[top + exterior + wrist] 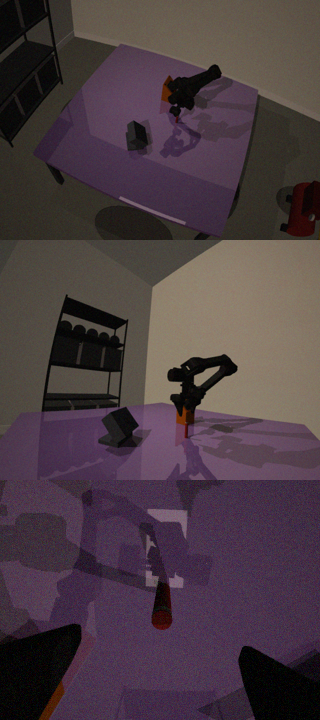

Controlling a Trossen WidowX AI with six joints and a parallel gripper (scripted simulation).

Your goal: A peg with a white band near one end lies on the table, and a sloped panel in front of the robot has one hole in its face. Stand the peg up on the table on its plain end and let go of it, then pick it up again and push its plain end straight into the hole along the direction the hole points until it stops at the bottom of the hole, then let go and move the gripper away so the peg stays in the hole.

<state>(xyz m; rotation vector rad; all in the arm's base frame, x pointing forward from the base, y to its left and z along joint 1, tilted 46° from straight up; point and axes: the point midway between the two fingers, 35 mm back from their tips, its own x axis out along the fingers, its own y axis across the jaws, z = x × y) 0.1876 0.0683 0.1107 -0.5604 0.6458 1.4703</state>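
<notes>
1. While my gripper (186,413) (162,644) is above the table (108,108) (160,459), its jaws are wide apart, and nothing is between them.
2. The red peg (176,119) (186,430) (162,617) stands upright on the table, right of the dark sloped block (136,135) (120,423).

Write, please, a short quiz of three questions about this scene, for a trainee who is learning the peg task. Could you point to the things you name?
1. True or false: the red peg (176,119) (186,430) (162,619) stands upright on the table (108,165) (77,459) (270,580).
2. Multiple choice: how is the gripper (186,413) (162,644) now?
A) shut on the peg
B) open, holding nothing
C) shut, holding nothing
3. Fill in the missing word: on the table, the block behind the peg in the exterior view is coloured ____.

Key: 1 true; 2 B; 3 orange.
</notes>
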